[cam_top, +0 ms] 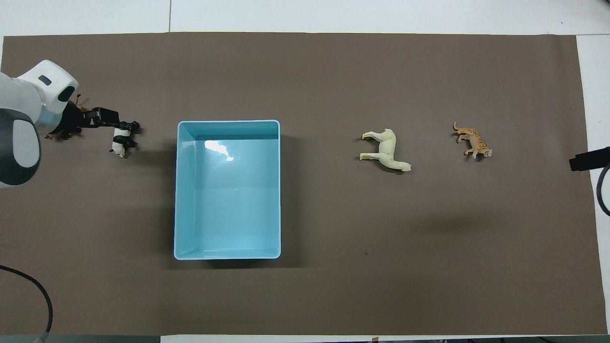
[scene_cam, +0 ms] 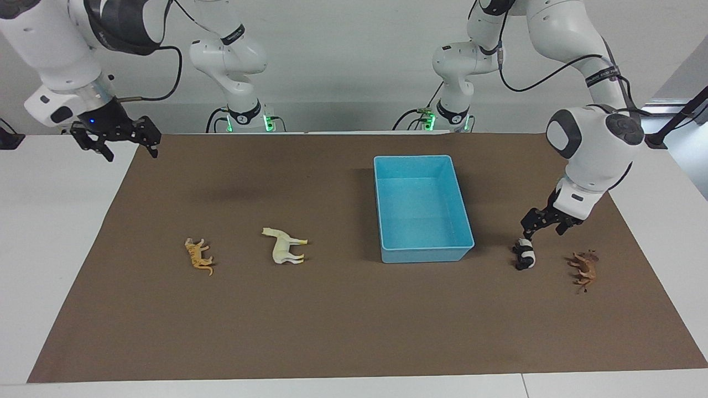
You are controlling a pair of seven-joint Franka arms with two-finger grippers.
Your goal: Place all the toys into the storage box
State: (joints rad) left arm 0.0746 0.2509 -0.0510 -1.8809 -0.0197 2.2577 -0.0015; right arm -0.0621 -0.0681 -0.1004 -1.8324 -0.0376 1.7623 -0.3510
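The light blue storage box (scene_cam: 383,207) (cam_top: 228,122) stands with no toys in it. My left gripper (scene_cam: 543,229) (cam_top: 106,117) hangs open just above the black-and-white panda (scene_cam: 524,255) (cam_top: 125,138), which lies on the mat beside the box. One fingertip comes down close to the panda's top. The reddish-brown animal (scene_cam: 585,267) lies toward the left arm's end, mostly covered by that arm in the overhead view. A cream-white horse (scene_cam: 285,247) (cam_top: 385,152) and an orange tiger (scene_cam: 198,256) (cam_top: 472,141) lie toward the right arm's end. My right gripper (scene_cam: 116,142) waits open, raised over the mat's edge.
A brown mat (scene_cam: 343,320) (cam_top: 333,295) covers most of the white table (scene_cam: 50,221). The four toys lie in a rough row with the box's farther end.
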